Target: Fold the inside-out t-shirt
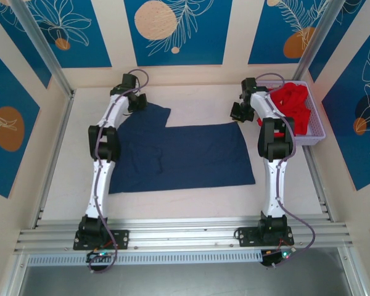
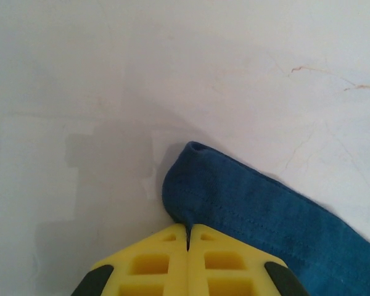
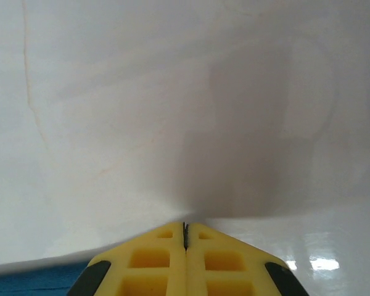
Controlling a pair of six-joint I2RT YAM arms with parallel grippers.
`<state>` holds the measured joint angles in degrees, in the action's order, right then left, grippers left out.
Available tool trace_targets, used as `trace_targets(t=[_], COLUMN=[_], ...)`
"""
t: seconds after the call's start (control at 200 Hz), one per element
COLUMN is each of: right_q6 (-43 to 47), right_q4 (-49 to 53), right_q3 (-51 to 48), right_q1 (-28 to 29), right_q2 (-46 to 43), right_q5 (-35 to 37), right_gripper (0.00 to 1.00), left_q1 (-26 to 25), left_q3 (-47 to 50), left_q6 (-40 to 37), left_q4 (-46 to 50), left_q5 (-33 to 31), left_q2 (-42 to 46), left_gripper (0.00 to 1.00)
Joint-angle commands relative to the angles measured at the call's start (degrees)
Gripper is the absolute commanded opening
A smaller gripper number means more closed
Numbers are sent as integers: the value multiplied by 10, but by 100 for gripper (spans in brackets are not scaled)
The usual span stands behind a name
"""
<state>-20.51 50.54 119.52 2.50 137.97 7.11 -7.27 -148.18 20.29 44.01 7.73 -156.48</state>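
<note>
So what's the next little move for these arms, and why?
Probably raise both a little, lifting the far edge for a fold. The left jaws are shut on the hem of the t-shirt, the right jaws shut at its other far corner; whether they hold cloth is unclear.

Seen from above: left edge of t-shirt (image 1: 185, 157) covered by left arm (image 1: 105, 145); part of red garment (image 1: 293, 102) behind right arm (image 1: 274, 139). Left wrist view: cloth cut off at right and bottom edges, yellow fingers (image 2: 154, 265) cut off at bottom. Right wrist view: blue sliver at lower-left corner, rest out of frame. Cannot tell whether cloth sits between closed tips of right gripper (image 3: 185, 227).
</note>
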Motion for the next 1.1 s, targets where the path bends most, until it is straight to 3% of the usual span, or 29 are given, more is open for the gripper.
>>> trace_targets(t=[0.0, 0.445, 0.79, 1.095], right_q6=[27, 73, 58, 41], right_q4=[-13, -93, -101, -84], right_q3=[-20, -184, -297, -361], right_q1=[4, 3, -1, -14], right_q2=[-58, -186, -274, -321], right_q5=[-2, -4, -1, 15], right_gripper=[3, 3, 3, 3], left_q1=[8, 7, 7, 7], left_q3=[37, 341, 616, 721], left_q6=[-23, -32, -9, -9], left_q4=[-9, -111, -208, -226], left_q5=[12, 43, 59, 47], left_q2=[73, 318, 516, 646], left_gripper=[0, 0, 0, 0])
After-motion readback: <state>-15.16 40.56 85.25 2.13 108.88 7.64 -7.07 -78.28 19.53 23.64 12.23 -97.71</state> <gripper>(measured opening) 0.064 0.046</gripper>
